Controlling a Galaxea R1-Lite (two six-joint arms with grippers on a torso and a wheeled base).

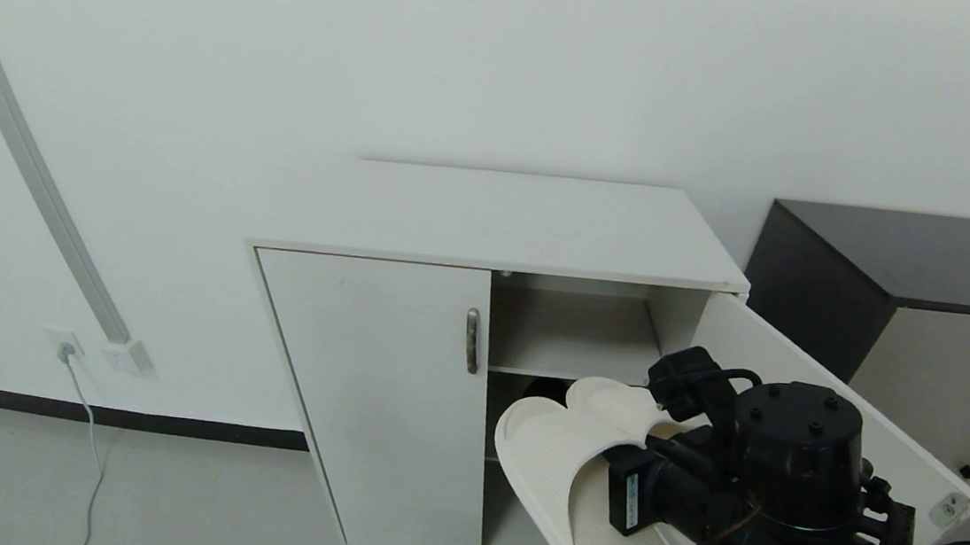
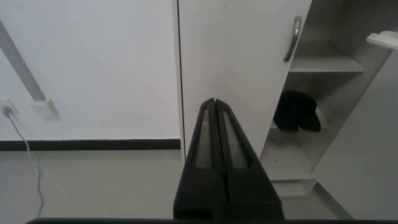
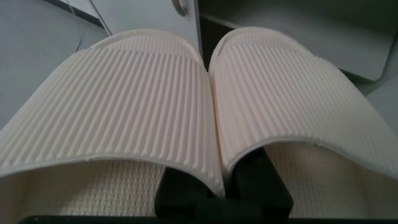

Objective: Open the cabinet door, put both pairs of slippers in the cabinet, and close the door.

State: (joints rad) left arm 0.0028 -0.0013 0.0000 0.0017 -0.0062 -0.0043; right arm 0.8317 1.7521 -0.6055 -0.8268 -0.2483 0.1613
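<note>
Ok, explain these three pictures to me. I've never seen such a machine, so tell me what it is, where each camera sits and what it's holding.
This is a wheeled robot with two arms, each ending in a two-fingered gripper. The wide picture comes from a camera on its head, looking at a white cabinet whose right door is open and left door shut. The other two come from cameras on the wrists. The left one looks along the left gripper, shut on nothing, and past it to a black pair of slippers on a lower shelf. The right one looks over the right gripper, which grips a cream pair of slippers in front of the open cabinet.
</note>
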